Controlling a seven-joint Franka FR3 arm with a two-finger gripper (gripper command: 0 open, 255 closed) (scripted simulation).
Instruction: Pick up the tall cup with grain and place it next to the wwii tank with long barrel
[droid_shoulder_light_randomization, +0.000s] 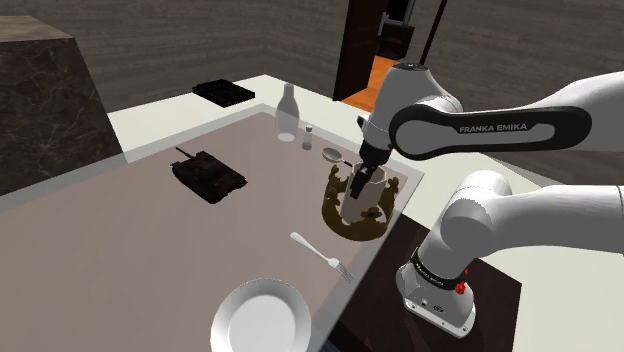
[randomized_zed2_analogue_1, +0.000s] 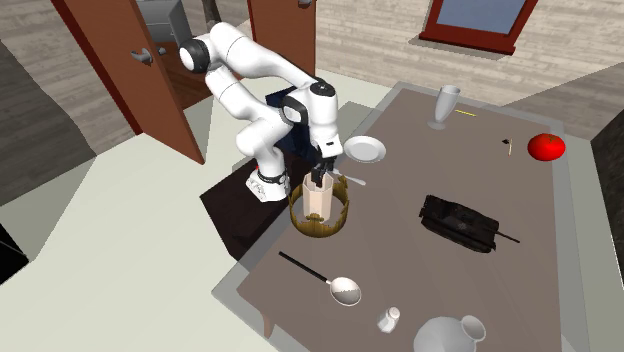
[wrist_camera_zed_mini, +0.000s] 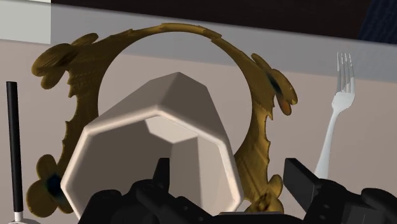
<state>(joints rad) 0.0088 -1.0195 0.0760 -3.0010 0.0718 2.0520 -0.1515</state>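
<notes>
Wrist view: straddles cup (wrist_camera_zed_mini: 178, 114) rim with spread gripper (wrist_camera_zed_mini: 230, 172), pinching nothing; leaves cup in ring (wrist_camera_zed_mini: 254, 114), well apart from tank (droid_shoulder_light_randomization: 208, 175); needs grasp, carry.

In the shoulder view the cup (droid_shoulder_light_randomization: 351, 207) stands inside a ring (droid_shoulder_light_randomization: 362, 232) at the counter's (droid_shoulder_light_randomization: 150, 250) right edge. The tank (droid_shoulder_light_randomization: 208, 172) lies well apart to its left. A fork (droid_shoulder_light_randomization: 320, 254) lies before the ring, a plate (droid_shoulder_light_randomization: 260, 318) nearer still, and a bottle (droid_shoulder_light_randomization: 288, 112) stands behind.
</notes>
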